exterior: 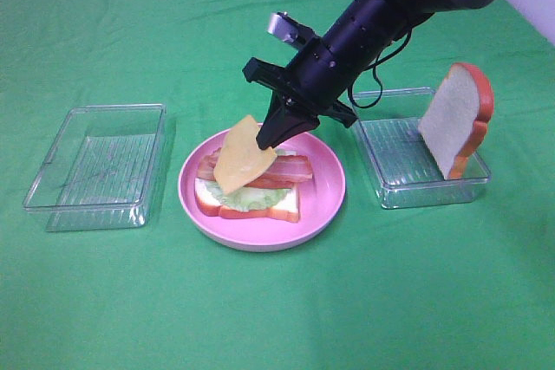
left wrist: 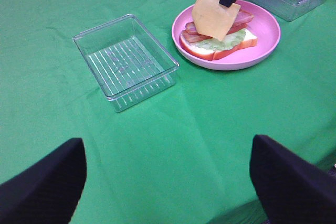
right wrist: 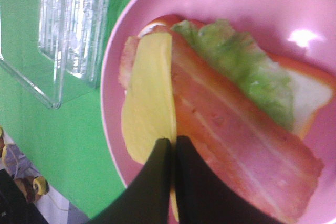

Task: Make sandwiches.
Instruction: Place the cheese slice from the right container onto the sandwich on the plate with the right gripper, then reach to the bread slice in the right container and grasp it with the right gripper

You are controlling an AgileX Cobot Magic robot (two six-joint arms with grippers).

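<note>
Currently the step in hand looks like the cheese layer: right gripper (exterior: 270,138) is pinched shut on the top edge of the yellow cheese slice (exterior: 240,157), holding it tilted, its lower edge resting on the bacon strips (exterior: 282,169). Under that sit the lettuce leaf (exterior: 251,197) and the bottom bread slice (exterior: 250,206), all on the pink plate (exterior: 325,197) mid-tabletop. Cheese hangs off toward the left side of the stack, not yet flat. Left gripper (left wrist: 168,182) hangs well back w/ jaws spread wide, holding nothing, nowhere near the plate. Second bread slice (exterior: 453,119) stands on edge in the clear tray (exterior: 390,188) on the right; the other clear tray (exterior: 52,188) on the left has nothing in it. Next move, as I judge it: lower and lay the cheese flat over the bacon, centred, then let go w/o dragging it; after that, fetch the upright bread to cap the stack. Risk: cheese slides off the sloped bacon on release.
</note>
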